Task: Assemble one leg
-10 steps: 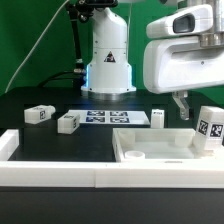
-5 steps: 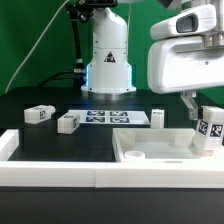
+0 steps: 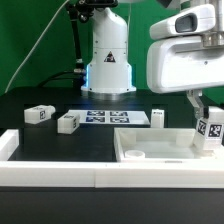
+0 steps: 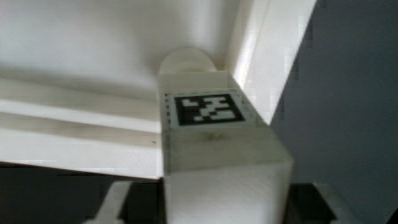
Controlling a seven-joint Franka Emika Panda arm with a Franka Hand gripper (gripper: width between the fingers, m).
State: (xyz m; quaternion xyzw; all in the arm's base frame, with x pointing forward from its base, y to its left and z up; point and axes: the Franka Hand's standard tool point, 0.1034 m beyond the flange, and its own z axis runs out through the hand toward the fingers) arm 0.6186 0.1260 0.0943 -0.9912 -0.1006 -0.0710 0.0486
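Observation:
My gripper [image 3: 203, 112] is shut on a leg [image 3: 211, 129], a small white block with a square tag on its face. It holds the leg upright, tilted a little, over the right corner of the large flat white square piece [image 3: 150, 150]. In the wrist view the leg [image 4: 221, 125] runs out from between the dark fingers [image 4: 315, 200], its far end by that piece's raised rim [image 4: 107, 95]. Three more legs lie on the black table: one [image 3: 38, 114] at the exterior view's left, one [image 3: 68, 122] beside it, one [image 3: 158, 117] near the middle.
The marker board [image 3: 112, 118] lies flat between the loose legs. The arm's white base [image 3: 108, 60] stands behind it. A white raised border [image 3: 50, 172] runs along the table's front, with a corner block [image 3: 8, 143] at the exterior view's left.
My gripper has closed on the leg. The loose legs and the large white piece have not moved.

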